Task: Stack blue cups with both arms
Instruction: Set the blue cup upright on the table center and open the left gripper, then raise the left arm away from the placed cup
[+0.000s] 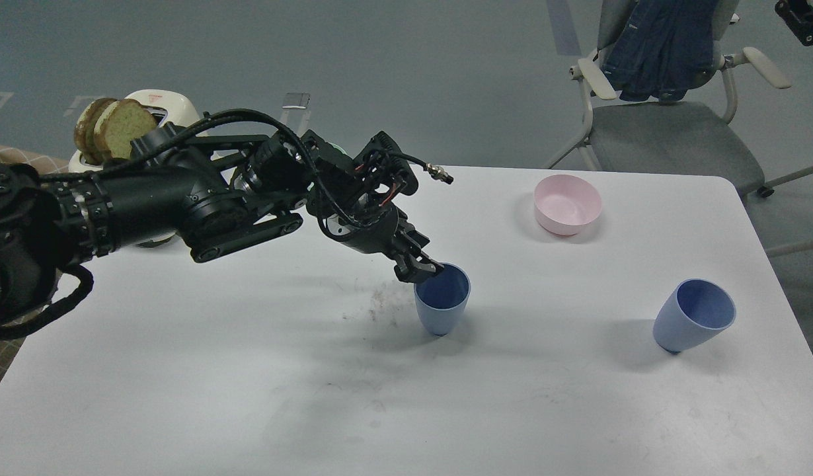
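Note:
One blue cup [441, 304] stands near the middle of the white table [248, 396], mouth up and almost upright. My left gripper [421, 268] pinches its left rim, with one finger outside the rim and the other at its inner edge. The second blue cup [694, 324] stands alone at the right of the table, leaning to the right, with nothing touching it. A black part at the top right corner [802, 20] looks like my right arm's end. Its fingers cannot be told apart.
A pink bowl [568, 203] sits at the back of the table, right of centre. A cream toaster [156, 111] with bread slices stands at the back left, behind my left arm. A grey chair [664, 125] with a denim jacket stands beyond the table's far right.

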You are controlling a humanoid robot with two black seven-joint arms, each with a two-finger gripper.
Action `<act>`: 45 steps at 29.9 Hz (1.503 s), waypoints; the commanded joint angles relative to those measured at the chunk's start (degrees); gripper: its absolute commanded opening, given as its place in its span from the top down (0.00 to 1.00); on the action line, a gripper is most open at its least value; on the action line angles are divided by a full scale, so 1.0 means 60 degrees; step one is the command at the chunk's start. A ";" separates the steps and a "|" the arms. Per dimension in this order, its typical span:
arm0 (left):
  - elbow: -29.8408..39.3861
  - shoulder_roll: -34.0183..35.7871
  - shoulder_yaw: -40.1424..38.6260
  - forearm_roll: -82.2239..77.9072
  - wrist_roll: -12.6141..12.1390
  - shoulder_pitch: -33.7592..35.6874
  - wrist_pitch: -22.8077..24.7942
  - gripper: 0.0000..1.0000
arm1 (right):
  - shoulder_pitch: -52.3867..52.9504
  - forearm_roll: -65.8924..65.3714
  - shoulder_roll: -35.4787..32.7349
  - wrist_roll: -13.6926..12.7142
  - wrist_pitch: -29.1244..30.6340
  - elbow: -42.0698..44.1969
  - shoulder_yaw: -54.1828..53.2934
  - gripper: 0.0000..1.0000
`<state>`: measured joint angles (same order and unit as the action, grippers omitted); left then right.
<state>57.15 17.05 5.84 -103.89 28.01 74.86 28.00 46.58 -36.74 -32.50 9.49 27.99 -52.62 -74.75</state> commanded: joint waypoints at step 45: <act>-0.2377 0.0484 -0.3493 1.1690 -0.0002 -0.1724 -0.0360 0.03 | -0.7484 -0.9169 -0.4091 0.0074 0.0002 -0.4882 0.0271 0.00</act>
<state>42.81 20.83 -15.01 -33.69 28.00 64.68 25.85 2.17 -91.47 -58.11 10.02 27.98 -82.06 -73.21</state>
